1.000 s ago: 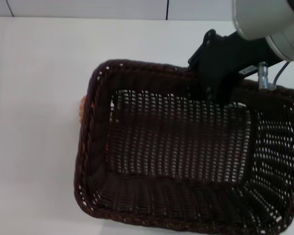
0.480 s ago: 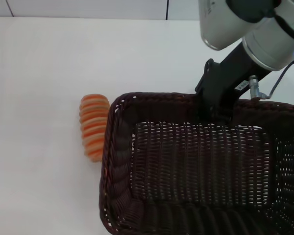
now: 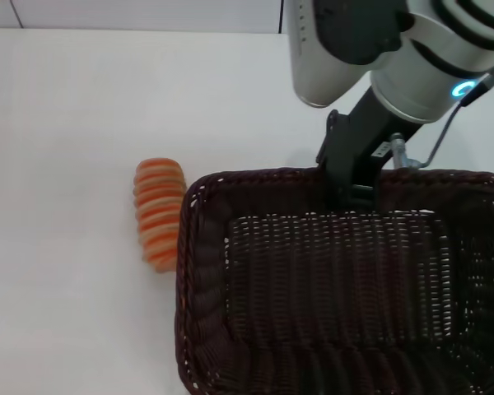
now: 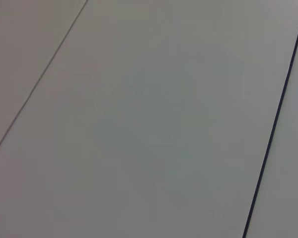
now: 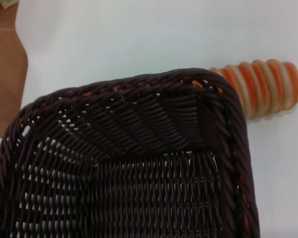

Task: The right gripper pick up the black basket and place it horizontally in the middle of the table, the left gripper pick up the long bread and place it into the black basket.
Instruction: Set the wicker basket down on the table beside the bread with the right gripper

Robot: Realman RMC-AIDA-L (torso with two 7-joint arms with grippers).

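Note:
The black basket (image 3: 199, 271) fills the near right of the head view, its opening facing up, over the white table (image 3: 66, 123). My right gripper (image 3: 350, 188), on the blue-lit arm, is shut on the middle of the basket's far rim. The long bread (image 3: 158, 214), striped orange and cream, lies on the table just left of the basket's left rim. The right wrist view shows the inside of the basket (image 5: 139, 163) with the bread (image 5: 260, 89) just outside one corner. The left gripper is out of view; its wrist view shows only a plain grey surface.
A table seam (image 3: 281, 16) runs along the far edge. White tabletop lies open to the left of the bread and beyond it. In the right wrist view a brown surface (image 5: 5, 74) shows past the table's edge.
The basket has moved right and nearer with my right gripper and levelled out, uncovering the bread that it hid a second ago. The right arm has swung further into view.

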